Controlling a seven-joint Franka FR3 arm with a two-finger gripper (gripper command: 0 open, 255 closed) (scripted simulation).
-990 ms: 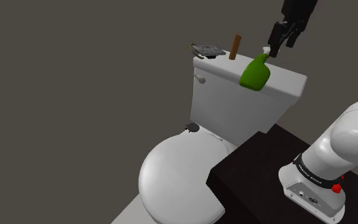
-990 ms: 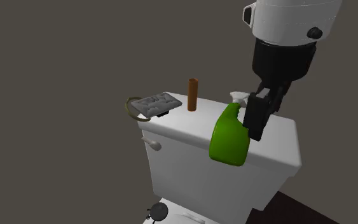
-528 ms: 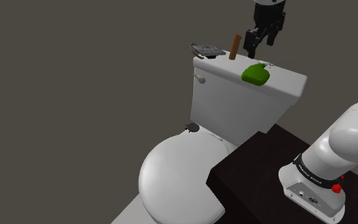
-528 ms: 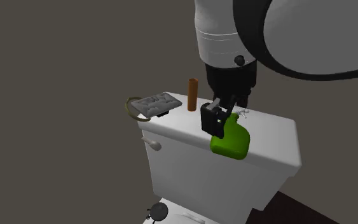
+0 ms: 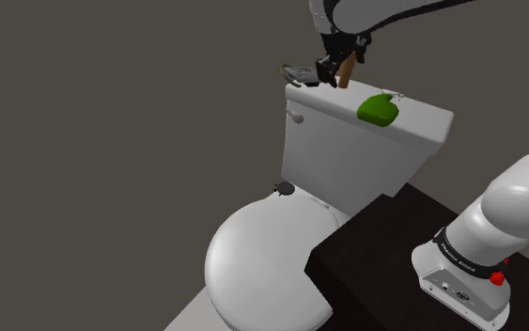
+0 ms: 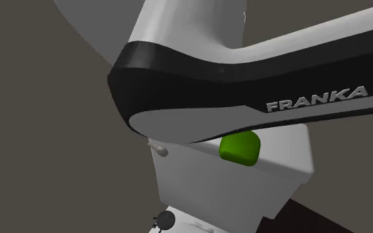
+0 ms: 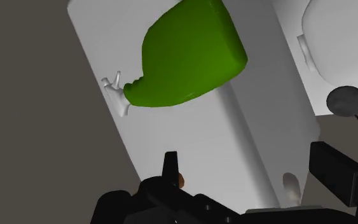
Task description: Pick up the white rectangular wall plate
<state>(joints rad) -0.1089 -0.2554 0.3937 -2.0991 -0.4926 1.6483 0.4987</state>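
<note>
The wall plate (image 5: pixel 305 74) is a grey rectangular slab lying at the far end of the toilet tank lid (image 5: pixel 422 120), with a thin ring beside it. My gripper (image 5: pixel 332 73) hangs just above the lid between the plate and a brown upright cylinder (image 5: pixel 348 68), partly covering both. In the wrist view the fingers (image 7: pixel 170 168) stand wide apart with nothing between them, so the gripper (image 7: pixel 254 175) is open. The cylinder's top (image 7: pixel 181 181) peeks out beside one finger.
A green spray bottle (image 5: pixel 378 109) (image 7: pixel 187 60) (image 6: pixel 241 147) lies on its side on the lid. Below are the flush handle (image 5: pixel 295 117), the toilet seat lid (image 5: pixel 257 263) and a small dark round object (image 5: pixel 285 188). My arm (image 6: pixel 258 73) blocks most of the second exterior view.
The gripper swept from above the green bottle toward the shoulder view's left, to the brown cylinder and plate. The bottle went from hanging tilted over the lid's edge to lying flat. The arm now covers the second exterior view.
</note>
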